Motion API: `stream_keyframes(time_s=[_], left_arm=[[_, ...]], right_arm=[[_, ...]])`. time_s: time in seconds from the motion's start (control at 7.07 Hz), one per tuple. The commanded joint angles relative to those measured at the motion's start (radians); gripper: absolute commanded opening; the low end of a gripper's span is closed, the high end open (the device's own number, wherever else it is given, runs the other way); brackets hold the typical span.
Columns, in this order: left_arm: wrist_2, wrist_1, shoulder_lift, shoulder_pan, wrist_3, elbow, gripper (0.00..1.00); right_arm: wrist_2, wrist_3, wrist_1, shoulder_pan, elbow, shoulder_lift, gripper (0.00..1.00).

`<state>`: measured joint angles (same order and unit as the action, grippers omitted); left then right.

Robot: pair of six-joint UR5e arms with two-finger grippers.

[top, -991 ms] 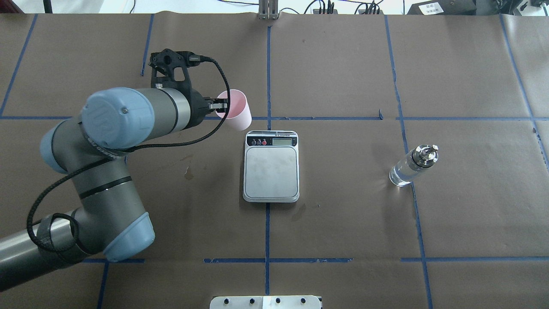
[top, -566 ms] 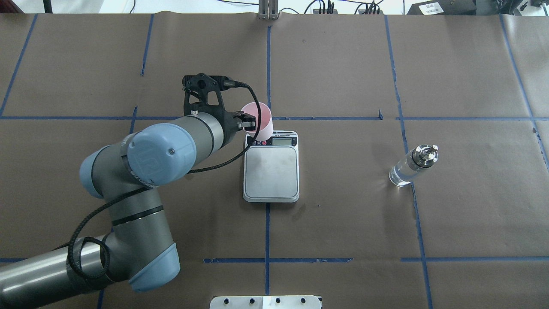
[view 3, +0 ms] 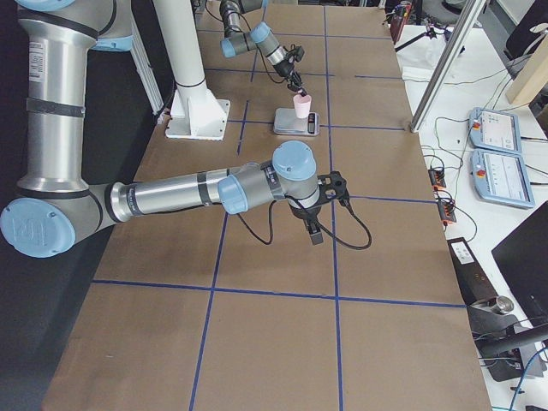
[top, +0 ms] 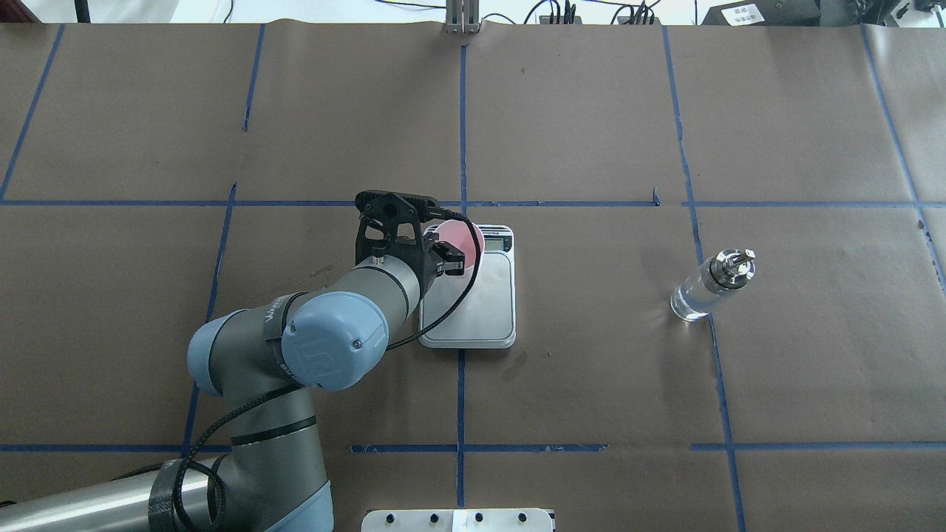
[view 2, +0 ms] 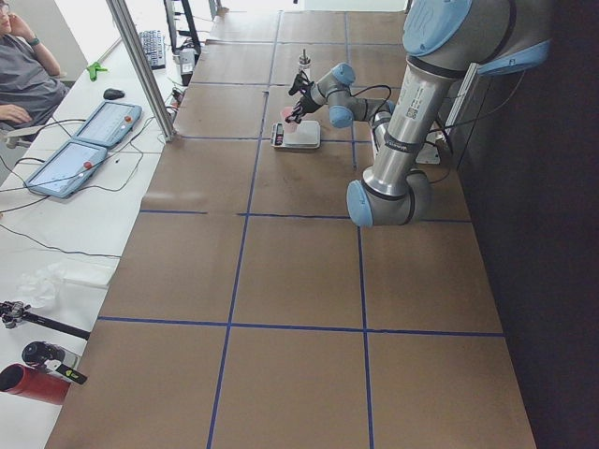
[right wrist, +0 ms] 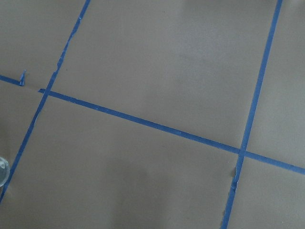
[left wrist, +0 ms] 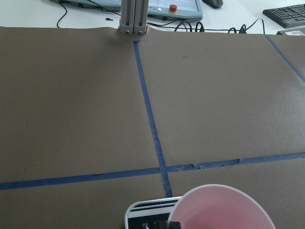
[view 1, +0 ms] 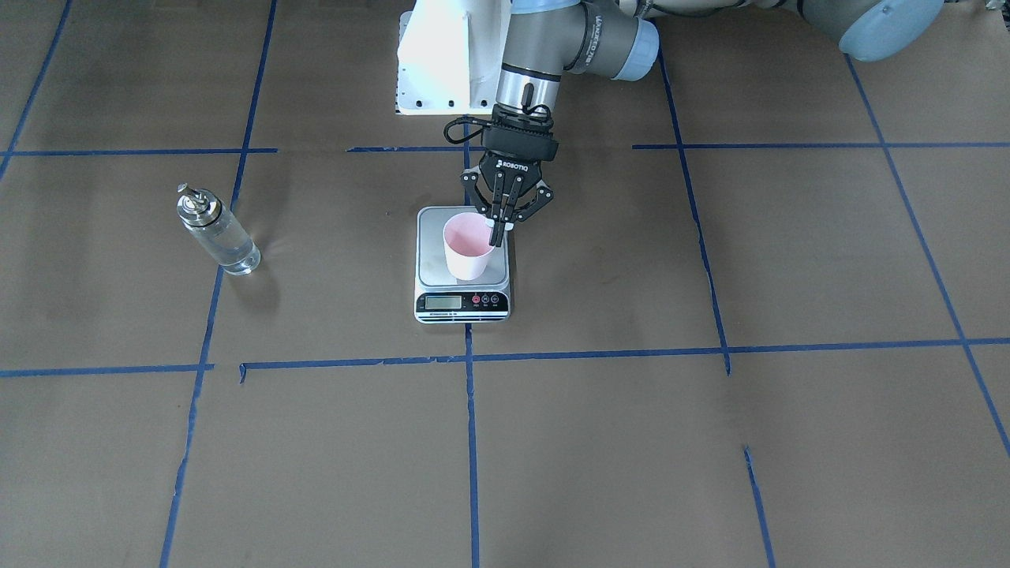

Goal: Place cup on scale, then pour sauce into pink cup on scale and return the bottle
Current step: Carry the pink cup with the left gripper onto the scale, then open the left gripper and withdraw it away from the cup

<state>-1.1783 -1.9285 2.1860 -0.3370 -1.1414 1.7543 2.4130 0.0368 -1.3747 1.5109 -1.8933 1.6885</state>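
Front-facing view first: your left gripper (view 1: 497,229) is clamped on the cup (view 1: 467,251), pinching the rim wall on the side of the cup toward the robot's left. The cup is upright, mouth up, pale pink inside. It is over the scale (view 1: 432,270), toward the end of the silver platform nearest the black display strip. You can't tell whether its base touches the platform or hangs just above it. In the overhead view the left arm hides the scale's left edge, and the cup's rim overlaps the display strip.

The bottle (view 1: 218,234) stands upright on the table (view 1: 710,442), well apart from the scale on the robot's right of it. Its silver pourer cap is on, and the sauce (view 1: 234,254) shows clear through the glass.

Your right gripper (view 3: 315,233) shows only in the exterior right view. It is well apart from the scale, toward the table's right end, and you cannot tell whether it is open or closed.
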Motion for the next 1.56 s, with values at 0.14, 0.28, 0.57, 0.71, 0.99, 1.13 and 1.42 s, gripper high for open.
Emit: stream_keyframes(time_s=[0.14,0.28,0.57,0.71,0.99,1.13,1.42], left_arm=[[-0.001,-0.001,0.006,0.029,0.011,-0.004,0.14],[-0.003,-0.003,0.008,0.035,0.012,-0.002,0.14],[-0.014,-0.009,0.006,0.033,0.049,0.013,0.77],[-0.015,-0.01,-0.003,0.027,0.051,0.052,0.99],[-0.126,-0.01,-0.009,-0.034,0.048,0.126,1.0],[-0.262,-0.003,-0.024,-0.141,0.051,0.14,1.0],[-0.508,0.002,-0.151,-0.38,0.293,0.145,1.0]], right_arm=[[0.002,0.0,0.0,0.0,0.0,0.002,1.0],[0.002,0.0,0.0,0.0,-0.001,0.007,1.0],[0.002,0.0,0.0,0.0,-0.001,0.005,1.0],[0.002,0.0,0.0,0.0,-0.001,0.007,1.0],[0.014,0.002,0.0,0.0,-0.004,0.005,1.0],[0.026,0.003,0.0,0.0,-0.009,0.004,1.0],[0.032,0.115,0.002,0.0,-0.067,-0.001,1.0]])
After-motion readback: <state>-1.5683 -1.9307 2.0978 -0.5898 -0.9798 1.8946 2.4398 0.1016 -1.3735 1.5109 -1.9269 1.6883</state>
